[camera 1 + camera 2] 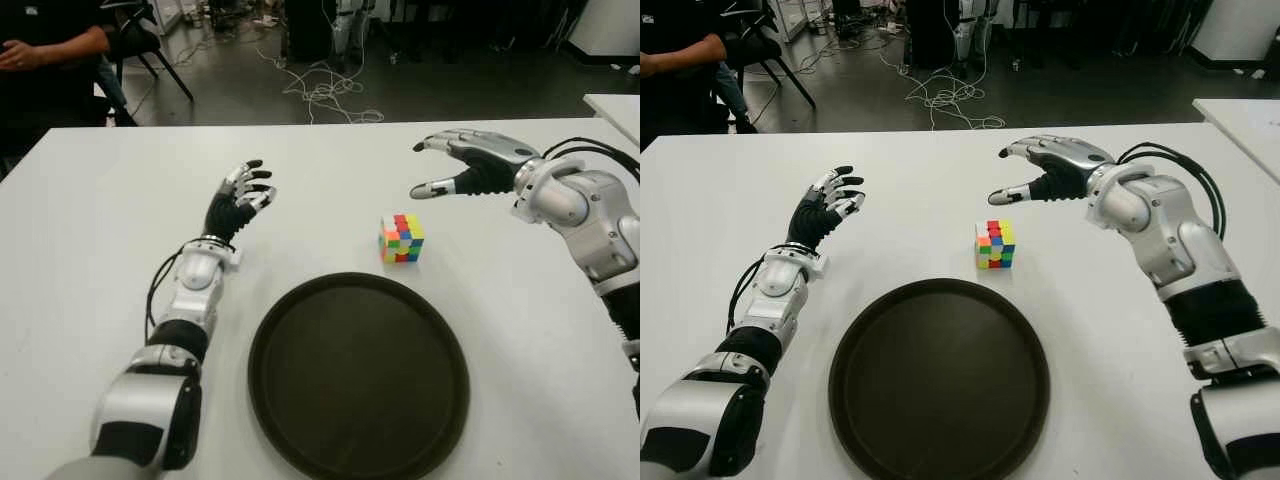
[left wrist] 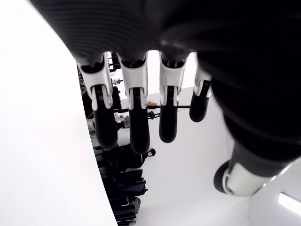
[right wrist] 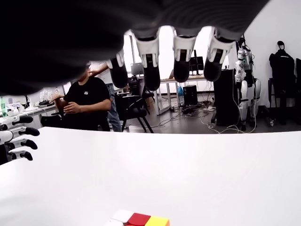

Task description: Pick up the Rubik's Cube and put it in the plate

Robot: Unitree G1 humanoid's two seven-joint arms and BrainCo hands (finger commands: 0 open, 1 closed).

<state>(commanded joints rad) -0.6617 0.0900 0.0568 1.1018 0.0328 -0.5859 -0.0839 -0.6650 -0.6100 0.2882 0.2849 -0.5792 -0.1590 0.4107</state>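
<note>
The Rubik's Cube (image 1: pixel 401 238), glossy and blocky with mixed colour tiles, sits on the smooth white counter (image 1: pixel 100 220) at frame centre, just above the rim of the round, dark matte plate (image 1: pixel 358 375). The right robot hand (image 1: pixel 462 163), silver shells over black ribbed joints, hovers upper right of the cube, fingers spread, holding nothing. The left robot hand (image 1: pixel 240 200) shows left of the cube, fingers loosely spread, empty.

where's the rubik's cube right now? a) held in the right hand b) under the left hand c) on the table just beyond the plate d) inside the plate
c: the Rubik's cube sits on the white table just past the far rim of the empty plate, with the open right hand above and beyond it, not touching.
</note>
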